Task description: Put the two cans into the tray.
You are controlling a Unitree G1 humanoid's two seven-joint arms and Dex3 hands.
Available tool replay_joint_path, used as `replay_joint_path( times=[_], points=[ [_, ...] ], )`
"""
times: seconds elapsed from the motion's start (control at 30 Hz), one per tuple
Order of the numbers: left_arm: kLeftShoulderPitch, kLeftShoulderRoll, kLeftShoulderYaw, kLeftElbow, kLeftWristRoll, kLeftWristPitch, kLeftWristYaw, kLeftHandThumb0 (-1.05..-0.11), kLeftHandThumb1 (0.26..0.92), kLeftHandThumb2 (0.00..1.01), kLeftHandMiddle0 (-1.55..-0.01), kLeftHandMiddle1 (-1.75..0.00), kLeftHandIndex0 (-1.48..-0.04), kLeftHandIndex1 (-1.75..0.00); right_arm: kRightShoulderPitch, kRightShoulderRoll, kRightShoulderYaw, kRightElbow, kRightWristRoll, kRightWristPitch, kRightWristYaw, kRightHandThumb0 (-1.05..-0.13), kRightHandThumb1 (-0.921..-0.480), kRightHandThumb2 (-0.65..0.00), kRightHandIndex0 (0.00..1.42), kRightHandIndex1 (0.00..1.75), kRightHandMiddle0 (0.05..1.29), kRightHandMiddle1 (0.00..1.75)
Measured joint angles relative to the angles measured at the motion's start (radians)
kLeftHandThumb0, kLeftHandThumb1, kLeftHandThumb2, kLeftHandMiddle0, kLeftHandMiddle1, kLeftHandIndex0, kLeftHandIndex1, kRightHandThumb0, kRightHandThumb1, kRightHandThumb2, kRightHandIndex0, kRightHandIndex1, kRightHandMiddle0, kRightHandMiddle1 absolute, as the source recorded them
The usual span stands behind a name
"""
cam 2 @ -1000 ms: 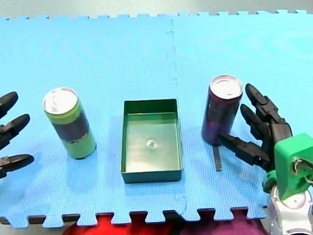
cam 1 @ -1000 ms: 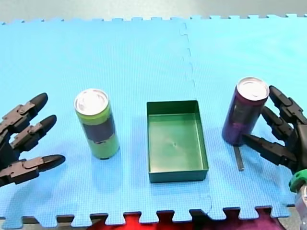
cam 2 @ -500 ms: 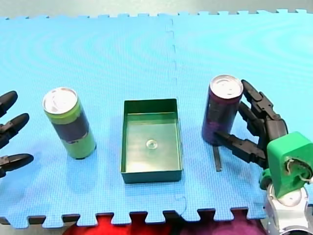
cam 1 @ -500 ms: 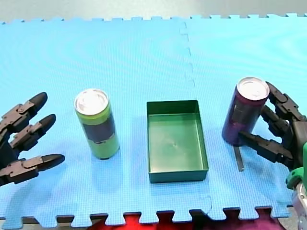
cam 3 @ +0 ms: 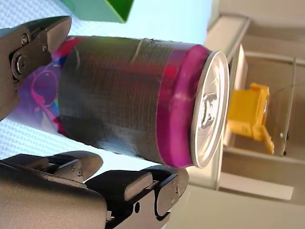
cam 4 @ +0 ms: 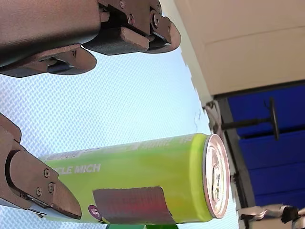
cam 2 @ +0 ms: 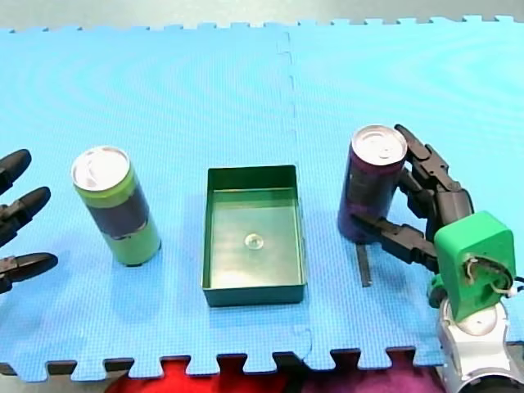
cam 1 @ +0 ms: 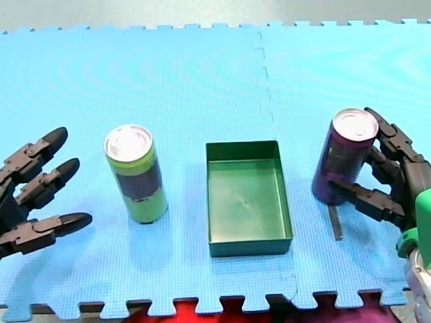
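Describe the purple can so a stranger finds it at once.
A green tray sits at the centre of the blue mat. The purple can stands to its right, gripped by the right hand; the lime can opposite stands free, near the left hand.

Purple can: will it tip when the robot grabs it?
Probably tippy: the purple can stands tall and narrow on the foam mat. Its smooth round side might slip or roll. The right hand wraps it high and low, likely steadying it. The left hand is left of the green can.
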Motion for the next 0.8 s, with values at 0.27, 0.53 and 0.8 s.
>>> replay_joint_path(
  times=[0.27, 0.53, 0.8],
  points=[
    [-0.008, 0.000, 0.000, 0.011, 0.000, 0.000, 0.000, -1.044, 0.657, 0.00, -0.36, 0.00, -0.30, 0.00, -0.006, 0.005, 0.007, 0.003, -0.005, 0.003, -0.010, -0.840, -0.640, -0.001, 0.49, 0.00, 0.42, 0.00],
    [-0.010, 0.000, 0.000, 0.013, 0.001, -0.001, 0.000, -1.039, 0.654, 0.00, -0.36, 0.00, -0.30, 0.00, -0.022, 0.010, 0.019, 0.009, -0.024, 0.011, -0.033, -0.863, -0.645, -0.002, 0.49, 0.00, 0.42, 0.00],
    [-0.010, 0.000, 0.000, 0.014, 0.002, -0.003, 0.000, -1.038, 0.653, 0.00, -0.36, 0.00, -0.31, 0.00, -0.034, 0.010, 0.038, 0.018, -0.051, 0.010, -0.067, -0.893, -0.654, -0.003, 0.50, 0.00, 0.41, 0.00]
  ],
)
